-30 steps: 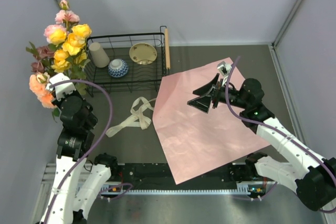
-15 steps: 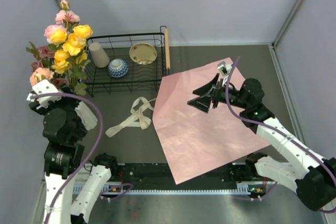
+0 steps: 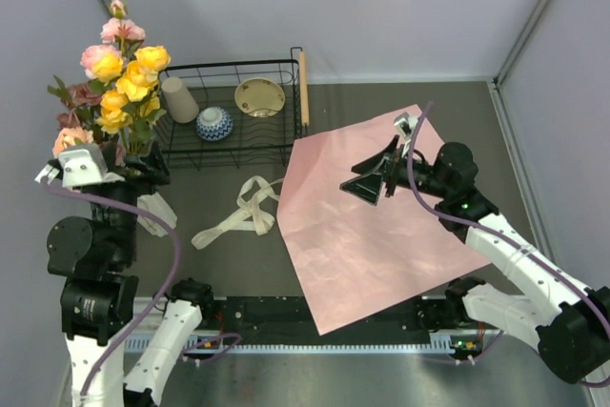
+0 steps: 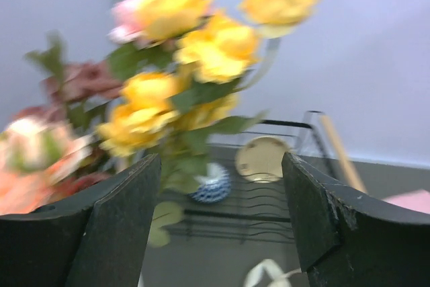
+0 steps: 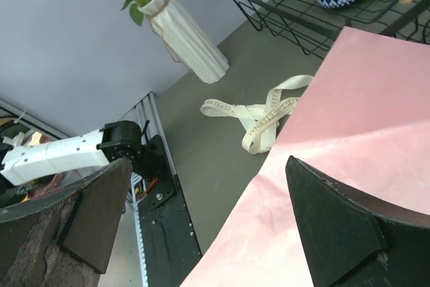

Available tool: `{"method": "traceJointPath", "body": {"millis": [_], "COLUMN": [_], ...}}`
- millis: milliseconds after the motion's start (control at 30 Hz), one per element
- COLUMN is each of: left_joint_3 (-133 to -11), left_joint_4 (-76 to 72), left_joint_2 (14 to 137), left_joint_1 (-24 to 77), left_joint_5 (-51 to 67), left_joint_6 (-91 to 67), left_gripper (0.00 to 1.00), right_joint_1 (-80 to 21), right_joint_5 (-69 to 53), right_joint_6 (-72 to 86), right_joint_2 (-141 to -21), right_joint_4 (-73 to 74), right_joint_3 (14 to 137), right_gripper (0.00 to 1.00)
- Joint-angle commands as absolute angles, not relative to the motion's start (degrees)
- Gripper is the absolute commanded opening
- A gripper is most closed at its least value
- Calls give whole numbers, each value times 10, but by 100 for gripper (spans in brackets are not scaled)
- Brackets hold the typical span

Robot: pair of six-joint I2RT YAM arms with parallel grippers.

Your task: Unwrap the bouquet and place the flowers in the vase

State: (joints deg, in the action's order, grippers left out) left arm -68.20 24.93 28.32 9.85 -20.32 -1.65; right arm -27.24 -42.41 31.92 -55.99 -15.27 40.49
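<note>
The flowers point(image 3: 119, 78), yellow, pink and mauve roses, stand in the vase point(image 5: 185, 38) at the table's far left. In the top view my left arm hides most of the vase. My left gripper point(image 3: 133, 167) hangs open just in front of the stems, holding nothing. The blooms point(image 4: 195, 52) fill its wrist view beyond the left gripper point(image 4: 220, 166). The wrapping paper point(image 3: 381, 226) lies flat, pink side up, on the right. My right gripper point(image 3: 370, 176) hovers open over it, seen again as the right gripper point(image 5: 207, 166). The cream ribbon point(image 3: 238, 216) lies loose on the table.
A black wire basket point(image 3: 291, 69) at the back holds a beige cup point(image 3: 178, 99), a blue-and-white bowl point(image 3: 214, 123) and a gold dish point(image 3: 259, 97). A wooden rod point(image 3: 304, 88) lies on its right rim. Grey walls close in left and back.
My left gripper has opened, let go of the flowers and risen. The flowers stay standing. The right arm has not moved.
</note>
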Motion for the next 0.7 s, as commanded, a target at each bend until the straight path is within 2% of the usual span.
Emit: {"method": "traceJointPath", "body": {"millis": [0, 100, 133, 233, 333, 367, 433, 467, 567, 600, 667], "left_joint_3": [-713, -719, -722, -726, -713, -705, -690, -690, -692, -696, -714], "left_joint_4": [204, 181, 174, 157, 124, 107, 96, 104, 117, 116, 102], "left_joint_2": [313, 334, 342, 383, 441, 455, 486, 495, 532, 553, 580], "left_joint_1": [98, 100, 100, 100, 105, 126, 178, 257, 410, 437, 486], "left_joint_5": [68, 205, 285, 382, 489, 508, 479, 414, 311, 264, 244], "left_joint_6": [-47, -71, -79, -120, -192, -214, -218, -197, -103, -78, -56], "left_gripper": [79, 81, 82, 86, 99, 99, 99, 99, 99, 99, 99], "right_joint_1": [-273, -272, -272, -273, -273, -273, -272, -273, -273, -272, -273], "right_joint_5": [-371, -291, -262, -130, -26, -6, 40, 50, 63, 69, 69], "right_joint_6": [295, 276, 272, 256, 252, 252, 253, 252, 250, 250, 241], "right_joint_2": [-545, -533, -529, -512, -491, -487, -472, -467, -440, -431, -416], "right_joint_4": [-112, -41, -20, 78, 118, 124, 145, 152, 157, 162, 184], "right_joint_3": [418, 432, 437, 453, 450, 447, 445, 445, 437, 440, 462], "right_gripper": [99, 98, 99, 99, 99, 99, 99, 99, 99, 98, 99]}}
